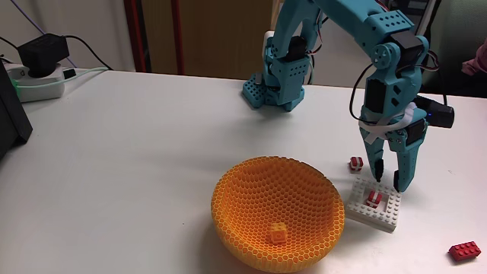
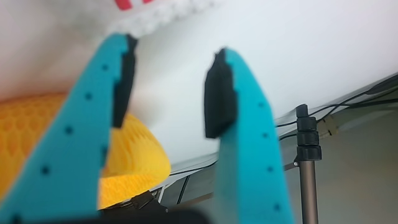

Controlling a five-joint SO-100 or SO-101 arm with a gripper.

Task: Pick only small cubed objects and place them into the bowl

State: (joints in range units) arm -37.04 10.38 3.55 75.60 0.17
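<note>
The orange-yellow mesh bowl (image 1: 251, 190) stands at the front middle of the table, with a yellow-orange small cube (image 1: 278, 234) lying inside it. A red-and-white small cube (image 1: 374, 199) sits on a flat white studded plate (image 1: 380, 217) to the right of the bowl. Another red-and-white cube (image 1: 355, 162) rests on the table just behind the plate. My teal gripper (image 1: 389, 181) hangs open over the plate, fingertips pointing down at its back edge, behind the cube there, nothing between them. In the wrist view the gripper (image 2: 174, 50) is open, black pads (image 2: 219, 93) apart, with the bowl (image 2: 137, 162) at lower left.
A dark red brick (image 1: 465, 250) lies at the front right corner. The arm's base (image 1: 275, 84) stands at the back. A power strip with an adapter (image 1: 39, 65) and a black object (image 1: 11, 114) occupy the far left. A tripod pole (image 2: 308, 168) stands beyond the table edge.
</note>
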